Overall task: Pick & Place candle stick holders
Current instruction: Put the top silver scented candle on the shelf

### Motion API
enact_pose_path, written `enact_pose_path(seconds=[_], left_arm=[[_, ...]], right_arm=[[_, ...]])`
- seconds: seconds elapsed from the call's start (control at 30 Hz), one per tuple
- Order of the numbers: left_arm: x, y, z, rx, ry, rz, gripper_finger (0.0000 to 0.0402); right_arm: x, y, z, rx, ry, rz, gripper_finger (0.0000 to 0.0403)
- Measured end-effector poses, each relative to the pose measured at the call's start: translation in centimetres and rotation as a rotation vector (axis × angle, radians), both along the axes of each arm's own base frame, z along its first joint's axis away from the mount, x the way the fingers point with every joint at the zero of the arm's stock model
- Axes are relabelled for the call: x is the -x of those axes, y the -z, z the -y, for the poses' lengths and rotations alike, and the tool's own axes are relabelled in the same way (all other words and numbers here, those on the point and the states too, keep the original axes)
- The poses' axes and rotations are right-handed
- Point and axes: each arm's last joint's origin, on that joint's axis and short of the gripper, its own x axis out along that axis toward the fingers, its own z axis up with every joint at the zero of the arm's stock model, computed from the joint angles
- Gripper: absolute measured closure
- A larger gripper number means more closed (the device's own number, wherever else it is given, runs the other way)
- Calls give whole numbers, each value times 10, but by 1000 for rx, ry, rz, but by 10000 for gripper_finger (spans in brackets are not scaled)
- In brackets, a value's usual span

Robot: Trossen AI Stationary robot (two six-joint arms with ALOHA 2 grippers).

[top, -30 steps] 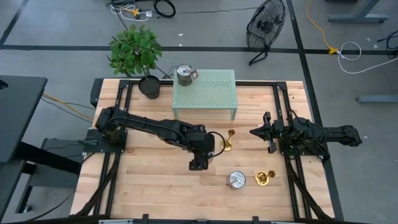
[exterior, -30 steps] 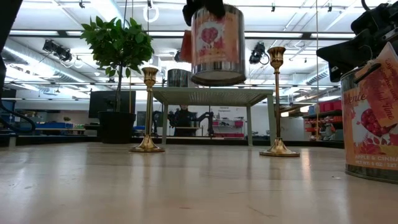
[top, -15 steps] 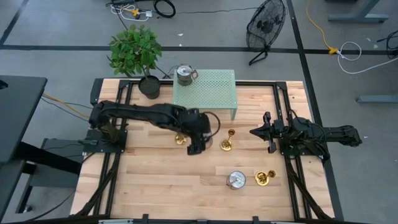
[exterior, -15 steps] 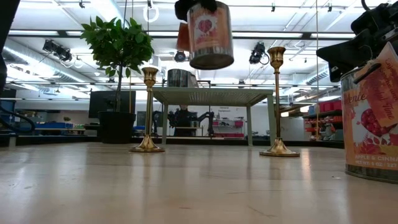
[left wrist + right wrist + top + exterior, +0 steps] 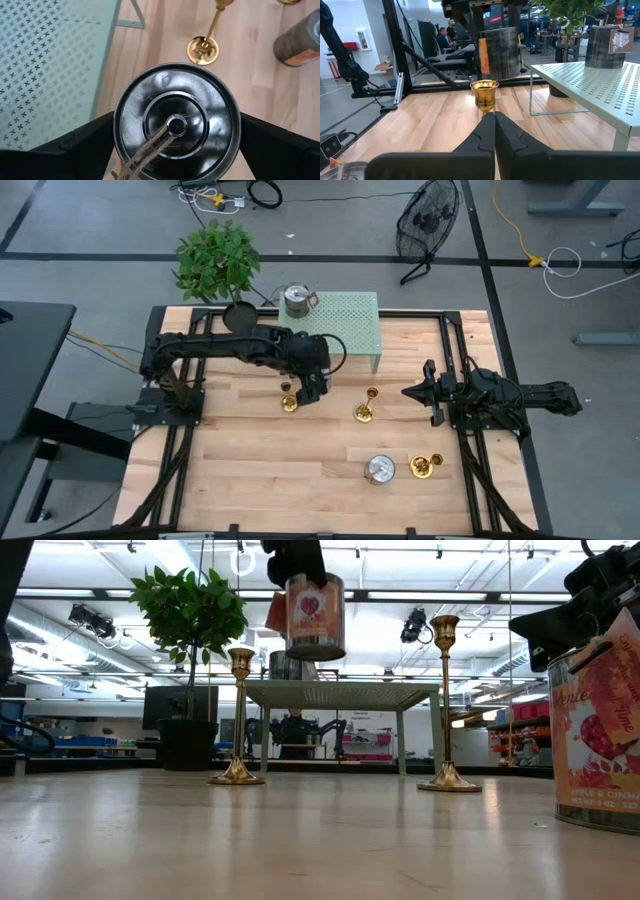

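Note:
My left gripper point(image 5: 308, 387) is shut on a silver-lidded tin point(image 5: 315, 615) with a red label, held high above the table's middle. Three gold candle stick holders stand upright on their round bases. One point(image 5: 290, 402) is just beside my left gripper, one point(image 5: 365, 410) is at the middle, and one point(image 5: 425, 467) is near right. In the left wrist view the tin's lid point(image 5: 175, 122) fills the space between my fingers. My right gripper point(image 5: 406, 392) waits shut at the table's right, pointing level at the middle holder's cup point(image 5: 484, 92). My left gripper pinches the tin's round side wall point(image 5: 116, 131) just under the lid, one finger point(image 5: 75, 145) on each opposite side. The fingers come from above, slanting down. The tin hangs close to upright and clear of the table, with a twine tag on its lid.
A green perforated shelf point(image 5: 330, 320) stands at the far middle with another tin point(image 5: 296, 300) on its left corner. A potted plant point(image 5: 218, 260) is at the far left. A third tin point(image 5: 379, 470) stands near right beside the holder there.
My left gripper has carried the tin toward the table's far edge and upward, toward the green shelf. The tin stays close to upright and clear of the table. The left candle stick holder, earlier covered by the arm, now shows.

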Motion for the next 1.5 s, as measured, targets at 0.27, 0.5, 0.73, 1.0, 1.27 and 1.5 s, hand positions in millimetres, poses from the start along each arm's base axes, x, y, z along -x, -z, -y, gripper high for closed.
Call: enact_pose_path(seconds=[0.27,0.5,0.73,1.0,1.27,1.5], left_arm=[[1,0,-14,-11,-57,0,19],[7,-4,-30,-37,-149,7,20],[20,-14,-48,-43,-226,19,26],[37,-20,-66,-58,-324,-10,27],[48,-19,-90,-54,-496,-25,27],[54,-20,-106,-54,-656,9,27]], right_arm=[[0,0,0,0,0,0,400],[0,0,0,0,0,-1,400],[0,0,0,0,0,0,400],[0,0,0,0,0,0,400],[0,0,0,0,0,0,400],[0,0,0,0,0,0,400]])
